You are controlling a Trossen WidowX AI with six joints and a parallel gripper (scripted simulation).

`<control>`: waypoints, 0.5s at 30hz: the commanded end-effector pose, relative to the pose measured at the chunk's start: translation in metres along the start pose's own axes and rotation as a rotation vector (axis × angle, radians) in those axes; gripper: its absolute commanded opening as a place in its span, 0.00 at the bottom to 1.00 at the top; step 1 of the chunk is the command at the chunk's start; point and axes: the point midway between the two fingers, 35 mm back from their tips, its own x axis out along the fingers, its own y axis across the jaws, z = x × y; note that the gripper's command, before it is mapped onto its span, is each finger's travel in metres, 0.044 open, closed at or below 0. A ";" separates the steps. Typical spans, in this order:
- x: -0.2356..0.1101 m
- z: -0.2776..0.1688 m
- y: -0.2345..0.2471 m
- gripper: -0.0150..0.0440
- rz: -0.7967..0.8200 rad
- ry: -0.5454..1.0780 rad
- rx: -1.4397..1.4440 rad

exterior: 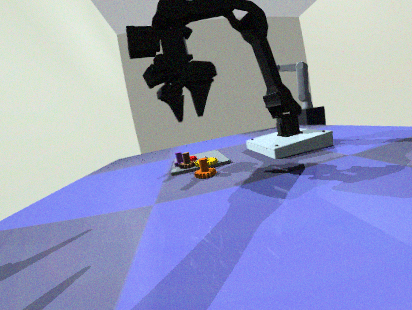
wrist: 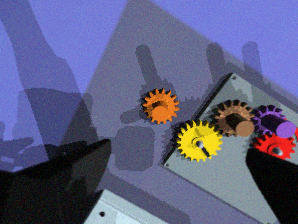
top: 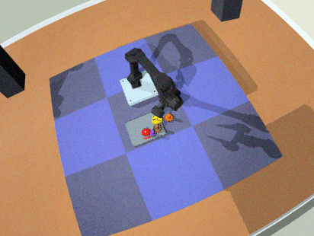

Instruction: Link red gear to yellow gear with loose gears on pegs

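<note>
The red gear (wrist: 266,145) (top: 147,132) and the yellow gear (wrist: 190,139) (top: 156,120), which has a black stripe, sit on the grey board (wrist: 215,177) (top: 134,133). A brown gear (wrist: 226,118) (exterior: 186,159) stands upright on the board beside the yellow gear. A purple gear (wrist: 266,116) (exterior: 178,159) stands between the brown and red gears. Neighbouring rims look in contact; exact tooth meshing and seating cannot be told. An orange gear (wrist: 161,102) (top: 169,117) (exterior: 204,172) stands upright on the table outside the board. My gripper (exterior: 191,118) (wrist: 176,149) is open and empty, high above the gears.
The arm's white base plate (top: 139,95) (exterior: 290,144) (wrist: 122,212) lies near the board. The red arrow (top: 147,138) shows beside the red gear. Arm shadows fall over the table. Dark pillars (top: 226,9) (top: 11,74) stand beyond the checkered table area.
</note>
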 end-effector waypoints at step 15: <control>-0.032 -0.038 0.185 1.00 0.009 -0.008 -0.002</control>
